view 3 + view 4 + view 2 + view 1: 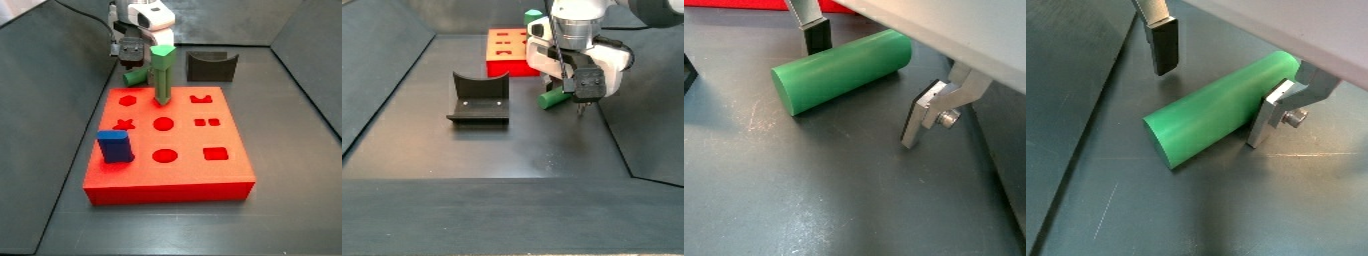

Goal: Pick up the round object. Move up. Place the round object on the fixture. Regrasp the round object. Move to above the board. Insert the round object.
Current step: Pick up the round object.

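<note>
A dark grey worktop (pixel 502 150) with low dark walls. The round object (pixel 1220 108), a smooth green cylinder, lies on its side on the worktop beyond the red board (pixel 167 140), near the black fixture (pixel 477 98). In both wrist views the gripper (pixel 865 80) hangs low over it with its fingers spread wide, one silver finger (pixel 1161 45) on each side of the cylinder, the other finger (pixel 927 115) near its far end; none clearly touches it, though in a wrist view a plate overlaps its side. The cylinder lies slantwise between them. In a side view the arm (pixel 572 30) points straight down, with the gripper (pixel 565 88) just above the worktop. On the board stand a blue block (pixel 115 146) and an upright green peg (pixel 162 75)
</note>
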